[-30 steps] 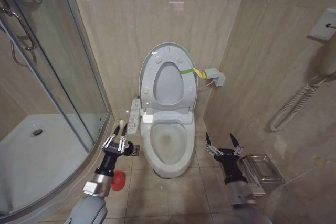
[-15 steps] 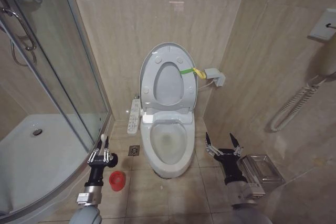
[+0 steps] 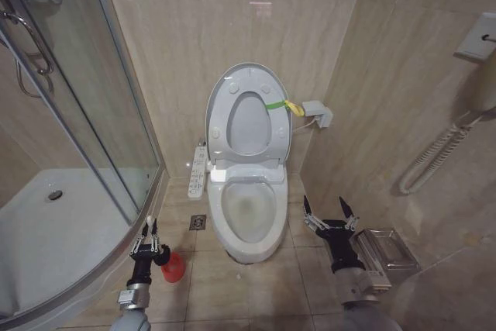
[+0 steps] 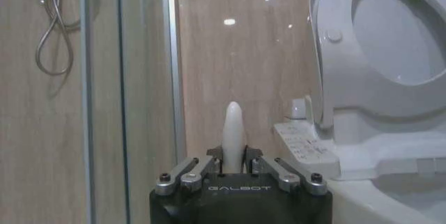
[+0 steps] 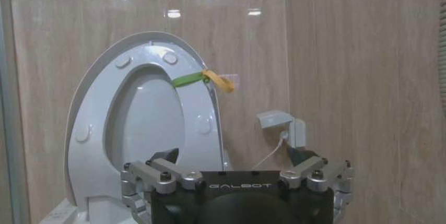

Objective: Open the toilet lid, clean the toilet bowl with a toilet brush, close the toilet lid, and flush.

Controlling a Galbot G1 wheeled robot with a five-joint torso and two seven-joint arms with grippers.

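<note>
The brush is back down by its red cup, and the lid is up.

The left gripper (image 3: 147,250) is closed tight on the white handle of the toilet brush (image 3: 149,225), low by the floor, just beside the red cup (image 3: 173,267). If the brush tips or misses the cup, I think it could knock the cup over or drip on the floor tiles (image 3: 232,284). The right gripper (image 3: 329,222) is wide open and holds nothing, off to the side of the toilet bowl (image 3: 248,215). The toilet lid (image 3: 248,83) leans up against the wall, so it could fall shut hard if pushed too fast.
</note>
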